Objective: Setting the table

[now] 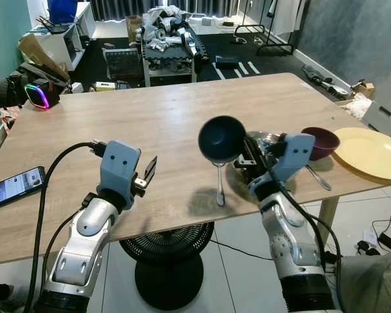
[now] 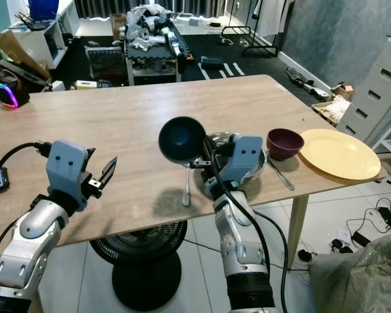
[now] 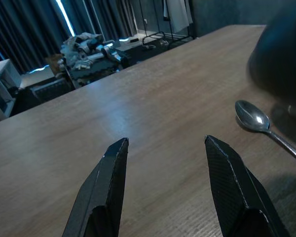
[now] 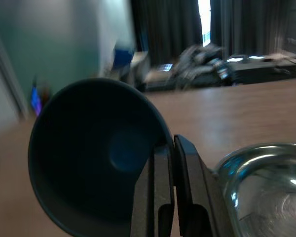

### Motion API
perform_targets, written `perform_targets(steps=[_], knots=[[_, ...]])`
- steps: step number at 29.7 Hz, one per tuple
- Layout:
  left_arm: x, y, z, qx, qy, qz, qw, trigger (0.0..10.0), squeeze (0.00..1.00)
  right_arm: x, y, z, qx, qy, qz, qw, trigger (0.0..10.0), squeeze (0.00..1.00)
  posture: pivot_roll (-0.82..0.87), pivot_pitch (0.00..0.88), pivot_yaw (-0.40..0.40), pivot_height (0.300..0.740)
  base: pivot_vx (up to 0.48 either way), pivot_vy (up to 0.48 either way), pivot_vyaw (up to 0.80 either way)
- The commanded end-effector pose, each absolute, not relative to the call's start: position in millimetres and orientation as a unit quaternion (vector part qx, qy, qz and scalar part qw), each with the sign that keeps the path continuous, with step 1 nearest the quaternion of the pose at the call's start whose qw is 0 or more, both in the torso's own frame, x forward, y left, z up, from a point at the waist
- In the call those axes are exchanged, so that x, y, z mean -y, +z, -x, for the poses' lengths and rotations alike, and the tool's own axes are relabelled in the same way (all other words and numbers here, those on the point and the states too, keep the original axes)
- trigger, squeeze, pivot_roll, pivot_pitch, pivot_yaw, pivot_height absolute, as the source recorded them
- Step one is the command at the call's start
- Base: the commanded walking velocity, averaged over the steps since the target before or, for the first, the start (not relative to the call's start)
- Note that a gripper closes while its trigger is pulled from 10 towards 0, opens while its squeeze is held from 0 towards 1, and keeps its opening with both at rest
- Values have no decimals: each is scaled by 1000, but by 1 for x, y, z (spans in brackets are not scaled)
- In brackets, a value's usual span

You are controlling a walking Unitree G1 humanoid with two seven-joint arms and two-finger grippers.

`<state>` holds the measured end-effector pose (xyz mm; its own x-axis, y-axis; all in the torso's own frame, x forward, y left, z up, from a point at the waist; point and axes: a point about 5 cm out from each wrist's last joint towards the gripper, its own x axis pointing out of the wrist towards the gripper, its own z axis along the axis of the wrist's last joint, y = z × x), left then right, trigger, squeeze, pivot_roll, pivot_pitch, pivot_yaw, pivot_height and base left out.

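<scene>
right gripper (image 1: 242, 155) is clamped on the rim of a dark blue bowl (image 1: 221, 138), fingers pinched together over the wall with one inside and one outside, as the right wrist view shows. the bowl is off the table (image 1: 150, 124), tipped so its opening faces the camera, near the front edge about midway along. rim pinch is probably the only grip two thin fingers can get on a round bowl, hence the tilt.

just under it a spoon (image 1: 220, 184) lies flat, handle toward the front edge. a metal bowl (image 2: 255, 163) sits on the table beside the gripper, partly hidden by the wrist. further toward the right end: a maroon bowl (image 1: 320, 142), a second spoon (image 1: 318, 177) in front of it, and a yellow plate (image 1: 371, 152) by the right front corner. dishes look bunched at that end as a supply pile, judged to be spread out into place settings.

left gripper (image 1: 148, 171) hovers over bare wood near the front edge, fingers apart and holding nothing, likely waiting to take or steady something. a phone (image 1: 13, 186) lies at the left front edge.

next move, my guess: bring the blue bowl to the left gripper and hand it over; risk is it slipping from the thin rim hold.
</scene>
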<state>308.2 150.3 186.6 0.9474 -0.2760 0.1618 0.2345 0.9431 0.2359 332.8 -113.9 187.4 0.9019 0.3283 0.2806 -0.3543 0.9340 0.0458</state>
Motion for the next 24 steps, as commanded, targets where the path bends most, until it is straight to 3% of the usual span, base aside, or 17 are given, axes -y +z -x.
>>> perform_targets(steps=[1,3,7,9,17,24], knots=[[-151,183,-305,84,-136,-115,980,10000,0,105,172,-332,89,209,12,974,10000,0,68,21,69,740,0,0,0],[-153,183,-303,78,-150,-121,978,10000,0,103,168,-331,55,235,55,969,10000,0,67,21,67,740,0,0,0],[-159,187,-294,68,-195,-146,968,10000,0,93,187,-324,36,305,-14,952,10000,0,69,23,62,740,0,0,0],[-163,190,-290,67,-221,-173,958,10000,0,79,193,-324,43,345,44,937,10000,0,70,25,57,740,0,0,0],[-162,202,-283,72,-254,-187,946,10000,0,54,185,-339,-12,393,73,917,10000,0,106,29,27,740,0,0,0],[-161,204,-278,71,-253,-182,948,10000,0,51,181,-342,-24,387,112,915,10000,0,110,40,16,740,0,0,0]])
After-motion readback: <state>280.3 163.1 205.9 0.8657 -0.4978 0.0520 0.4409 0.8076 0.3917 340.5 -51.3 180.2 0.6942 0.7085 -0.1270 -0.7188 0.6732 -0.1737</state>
